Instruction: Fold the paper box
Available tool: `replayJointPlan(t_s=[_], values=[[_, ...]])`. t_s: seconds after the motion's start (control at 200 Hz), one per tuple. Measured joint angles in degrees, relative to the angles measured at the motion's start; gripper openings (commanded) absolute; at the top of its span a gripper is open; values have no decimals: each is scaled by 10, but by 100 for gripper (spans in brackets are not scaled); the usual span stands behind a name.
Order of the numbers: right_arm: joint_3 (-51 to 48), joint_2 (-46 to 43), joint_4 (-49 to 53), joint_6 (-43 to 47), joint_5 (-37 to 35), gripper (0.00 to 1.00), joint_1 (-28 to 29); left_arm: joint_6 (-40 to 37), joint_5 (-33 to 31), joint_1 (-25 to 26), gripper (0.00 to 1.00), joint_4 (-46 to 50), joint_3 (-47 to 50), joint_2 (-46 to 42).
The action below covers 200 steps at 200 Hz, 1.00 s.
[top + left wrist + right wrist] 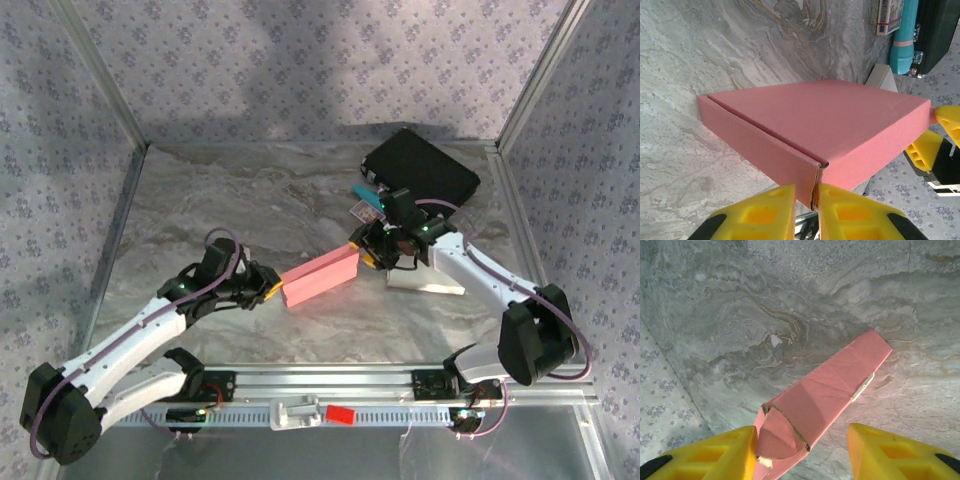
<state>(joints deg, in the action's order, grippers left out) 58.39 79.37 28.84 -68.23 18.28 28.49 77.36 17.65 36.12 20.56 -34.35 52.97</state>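
Grey marbled tabletop (240,205); floral-print walls (300,60), possibly fabric; metal corner posts (100,75).

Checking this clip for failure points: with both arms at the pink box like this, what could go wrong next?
1. The left fingers pinch just the corner seam of the pink box; that small grip could slip or tear the paper.
2. The right fingers stand open at the other end, one touching the crumpled end flap; closing there could crush it instead of tucking it.
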Motion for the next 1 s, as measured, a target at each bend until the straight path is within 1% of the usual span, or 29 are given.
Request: replayJointPlan(t_s=[0.215,0.33,0.42,0.495,0.54,0.56,0.635,0.655,0.69,0.725,0.745,0.79,0.889,0.939,0.999], values=[[3,-18,18,6,-5,52,-7,-2,0,0,17,-1,-1,2],[3,-18,19,6,-5,47,-7,-4,0,0,17,-3,-3,5],[3,-18,18,3,-4,47,-10,-4,0,0,17,-2,-3,5],[4,-20,18,0,-5,43,-12,-4,0,0,17,-2,-3,5],[5,-22,19,-3,-8,42,-13,-4,0,0,17,-2,-3,5],[7,-23,20,-3,-9,41,-14,-4,0,0,17,-2,-3,5],[28,-22,33,14,-14,29,-13,-4,0,0,17,-2,-3,5],[37,-22,40,16,-16,27,-13,-4,0,0,17,-2,-3,5],[53,-21,47,33,-18,24,-12,-4,0,0,17,-2,-3,5],[74,-18,60,62,-23,18,-10,-4,0,0,17,-2,-3,5],[84,-16,66,90,-25,16,-8,-4,0,0,17,-2,-3,5],[106,-12,76,138,-34,17,-4,-4,0,0,17,-2,-4,6],[126,-12,96,294,-39,15,2,-9,0,0,17,-2,-5,8],[126,-11,110,371,-33,15,0,-10,0,0,17,-1,-5,8],[126,-9,128,444,-18,17,-9,-11,0,0,17,0,-6,8]])
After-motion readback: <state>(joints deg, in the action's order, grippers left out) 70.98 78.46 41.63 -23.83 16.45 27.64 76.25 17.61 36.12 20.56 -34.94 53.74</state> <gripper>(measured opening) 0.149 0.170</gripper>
